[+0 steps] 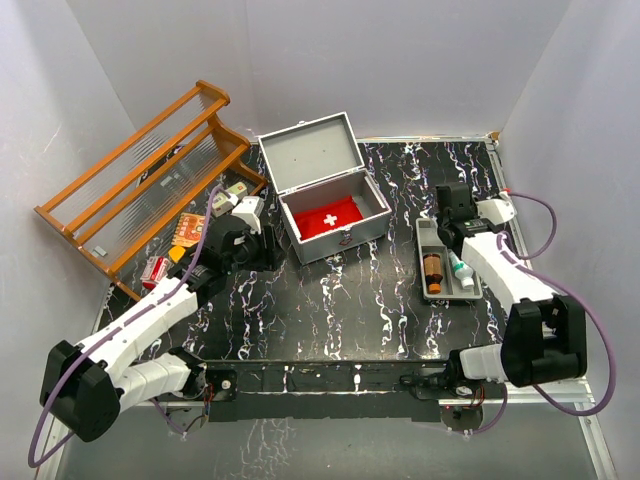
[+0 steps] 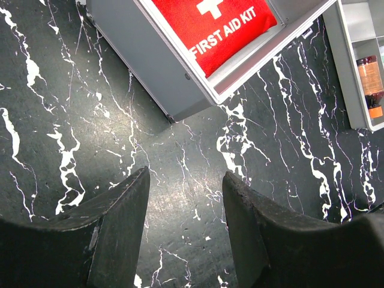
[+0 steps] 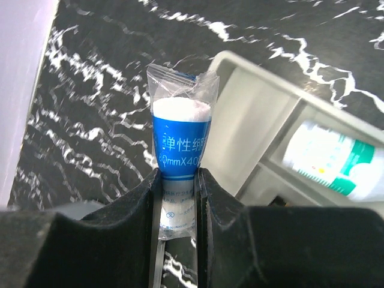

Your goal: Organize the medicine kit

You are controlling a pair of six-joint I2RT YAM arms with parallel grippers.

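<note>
The medicine kit [image 1: 312, 160], a grey metal box, stands open at the table's middle back with its lid tilted up. A red first-aid pouch [image 2: 213, 27] lies inside it. My left gripper [image 2: 187, 174] hangs open over bare table just off the box's near left corner, with nothing between its fingers. In the right wrist view my right gripper [image 3: 179, 174] is shut on a blue-and-white bandage packet [image 3: 180, 135] in clear wrap, held upright beside the far end of the grey divided tray [image 3: 252, 114].
The tray [image 1: 424, 262] holds a brown bottle [image 1: 433, 272] and a white-green bottle [image 1: 461, 270]. A wooden rack [image 1: 150, 170] leans at the back left, with small boxes [image 1: 187, 228] on the table by it. White walls close in three sides.
</note>
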